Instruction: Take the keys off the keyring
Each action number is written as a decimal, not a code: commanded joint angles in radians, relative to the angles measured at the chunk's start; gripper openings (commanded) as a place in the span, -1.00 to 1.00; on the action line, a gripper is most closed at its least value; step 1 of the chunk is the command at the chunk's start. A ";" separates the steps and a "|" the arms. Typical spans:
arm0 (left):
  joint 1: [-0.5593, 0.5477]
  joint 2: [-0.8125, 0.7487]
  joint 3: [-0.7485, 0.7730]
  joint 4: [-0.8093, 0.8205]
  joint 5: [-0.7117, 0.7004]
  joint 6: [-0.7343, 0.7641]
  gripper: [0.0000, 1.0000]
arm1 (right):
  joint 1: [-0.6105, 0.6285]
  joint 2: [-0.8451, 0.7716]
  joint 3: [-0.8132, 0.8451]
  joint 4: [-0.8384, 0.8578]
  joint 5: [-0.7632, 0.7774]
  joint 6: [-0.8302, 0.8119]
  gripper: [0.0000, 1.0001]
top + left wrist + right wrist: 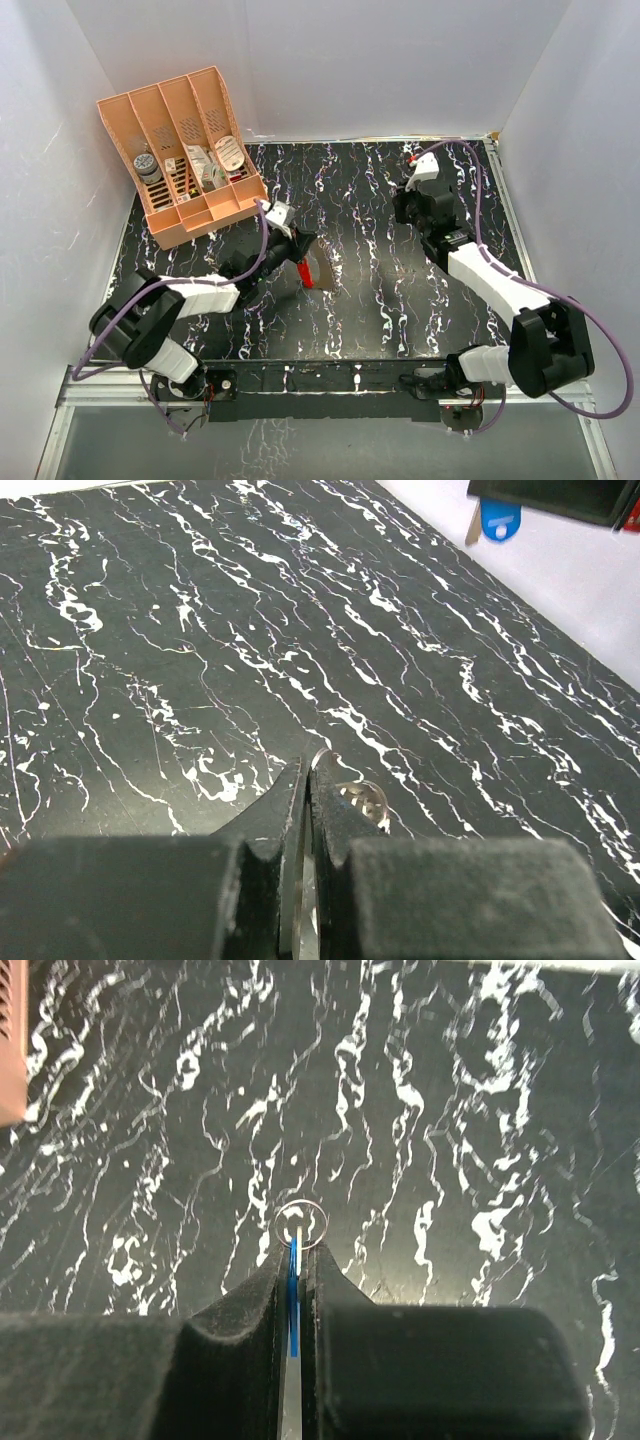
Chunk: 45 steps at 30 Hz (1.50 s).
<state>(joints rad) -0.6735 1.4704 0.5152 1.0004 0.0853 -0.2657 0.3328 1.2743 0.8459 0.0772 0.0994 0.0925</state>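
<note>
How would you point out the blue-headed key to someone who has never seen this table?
Over the black marbled table, look to the far right part, where the right gripper sits shut. The key is pinched edge-on between its fingers, a thin wire ring at their tips. Its bright blue head marks it out from the silvery metal piece clamped in the left gripper.

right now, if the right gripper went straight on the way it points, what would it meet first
Probably the back wall; nothing else lies ahead of the right gripper, though depth is unclear.
</note>
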 commanded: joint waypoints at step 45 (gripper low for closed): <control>0.204 0.381 0.283 0.046 0.151 0.028 0.97 | -0.029 0.435 0.069 0.079 -0.182 0.101 -0.15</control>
<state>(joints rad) -0.4728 1.9816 0.8154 1.0286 0.2203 -0.2508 0.3065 1.7370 0.8871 0.1047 -0.0383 0.2001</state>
